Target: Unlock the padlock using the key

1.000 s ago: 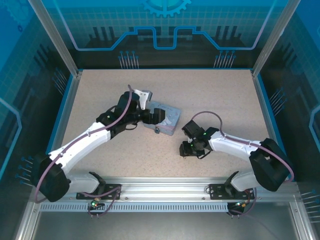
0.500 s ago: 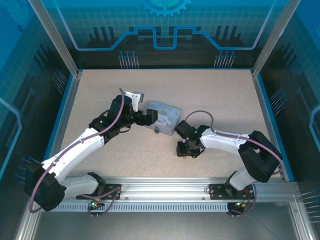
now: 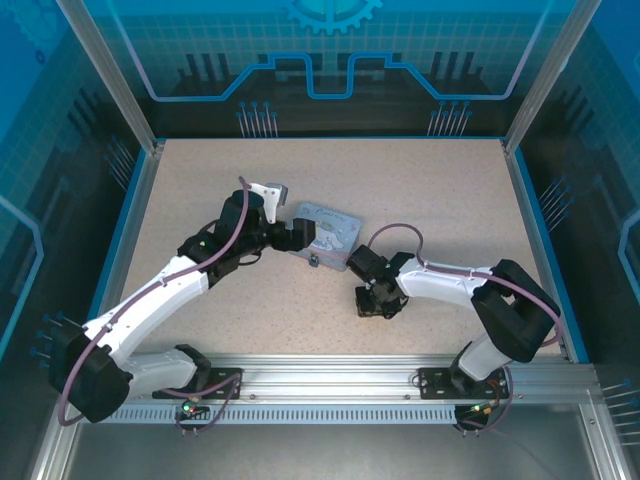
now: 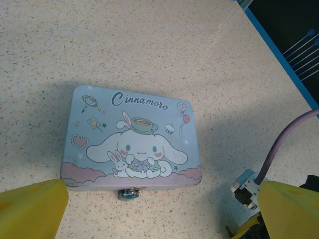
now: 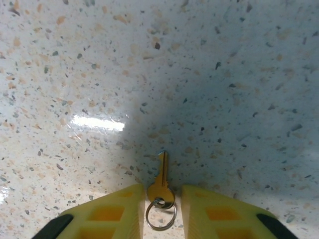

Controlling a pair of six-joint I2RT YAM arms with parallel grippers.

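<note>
The pale blue Cinnamoroll tin (image 4: 132, 134) lies flat on the table, also in the top view (image 3: 328, 236). The tiny padlock (image 4: 129, 193) hangs at the tin's near front edge (image 3: 313, 262). My left gripper (image 4: 164, 204) hovers high at the tin's left side, wide open, with its yellow fingers (image 4: 30, 211) far apart. The small brass-toned key (image 5: 161, 178) lies on the table with its ring (image 5: 160, 215). Its head sits between my right gripper's (image 5: 163, 209) yellow fingers (image 5: 117, 214). These stand narrowly open with a thin gap beside the key. In the top view my right gripper (image 3: 375, 300) points down right of the tin.
The right arm's wrist part and purple cable (image 4: 269, 159) show just right of the tin. The speckled table (image 3: 420, 190) is bordered by blue edges and aluminium posts. The arms' bases and rail (image 3: 330, 370) run along the near edge.
The left arm drew back to the left, then held still by the tin. The right arm's elbow swung left while its gripper stayed low over the key.
</note>
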